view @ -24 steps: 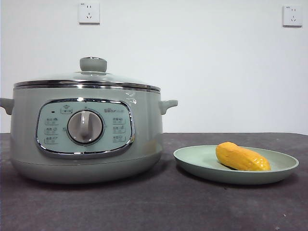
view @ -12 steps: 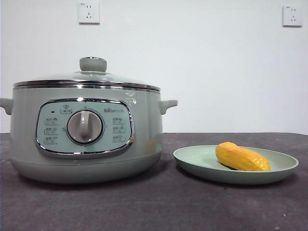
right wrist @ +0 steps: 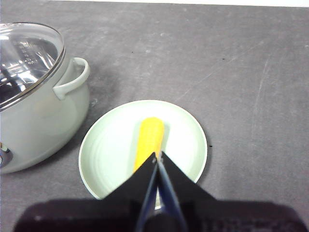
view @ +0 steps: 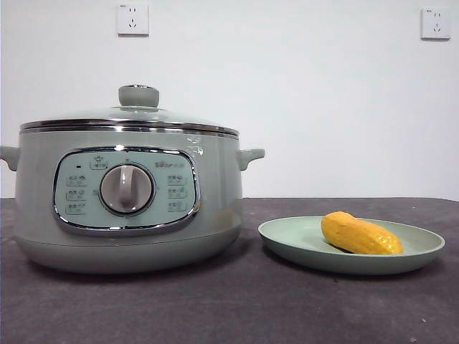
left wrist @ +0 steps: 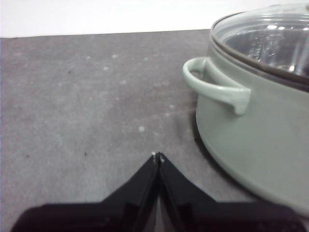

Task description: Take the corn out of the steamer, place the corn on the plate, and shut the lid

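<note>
The sage-green steamer [view: 129, 201] stands at the left with the glass lid [view: 133, 115] shut on it. The yellow corn [view: 361, 234] lies on the pale green plate [view: 287, 240] to its right. My left gripper [left wrist: 158, 157] is shut and empty, off to the side of the steamer [left wrist: 256, 140] near its handle [left wrist: 217, 87]. My right gripper [right wrist: 157, 157] is shut and empty, high above the plate [right wrist: 106, 150] and the corn [right wrist: 148, 137]. The steamer [right wrist: 34, 116] and lid [right wrist: 24, 53] also show there. Neither gripper shows in the front view.
The dark grey table [view: 237, 308] runs under everything. Two wall sockets [view: 133, 19] sit on the white wall behind.
</note>
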`<action>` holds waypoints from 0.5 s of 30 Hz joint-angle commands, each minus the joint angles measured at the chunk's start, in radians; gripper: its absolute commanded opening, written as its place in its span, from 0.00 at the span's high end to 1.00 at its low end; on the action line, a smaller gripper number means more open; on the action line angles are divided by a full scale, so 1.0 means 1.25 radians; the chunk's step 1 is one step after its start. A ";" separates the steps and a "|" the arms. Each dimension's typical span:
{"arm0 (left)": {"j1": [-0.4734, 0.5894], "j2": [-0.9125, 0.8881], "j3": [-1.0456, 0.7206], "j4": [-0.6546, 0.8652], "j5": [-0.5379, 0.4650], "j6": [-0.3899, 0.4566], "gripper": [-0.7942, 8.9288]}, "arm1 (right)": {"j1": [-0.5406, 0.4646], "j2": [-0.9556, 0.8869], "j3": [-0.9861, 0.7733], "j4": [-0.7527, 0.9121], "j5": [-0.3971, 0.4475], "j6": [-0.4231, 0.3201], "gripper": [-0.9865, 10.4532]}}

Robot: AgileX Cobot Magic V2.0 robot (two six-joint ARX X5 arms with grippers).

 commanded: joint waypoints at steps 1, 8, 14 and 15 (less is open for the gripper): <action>0.008 -0.013 -0.015 0.009 -0.002 -0.020 0.92 | 0.001 -0.001 -0.006 0.002 0.003 0.008 0.91; 0.009 -0.013 -0.015 0.011 -0.005 -0.027 0.92 | 0.001 -0.001 -0.006 0.002 0.002 0.008 0.91; 0.009 -0.013 -0.015 0.011 -0.005 -0.027 0.92 | 0.001 -0.001 -0.006 0.002 0.002 0.008 0.91; 0.009 -0.013 -0.015 0.011 -0.005 -0.027 0.92 | 0.001 -0.001 -0.006 0.002 0.002 0.008 0.91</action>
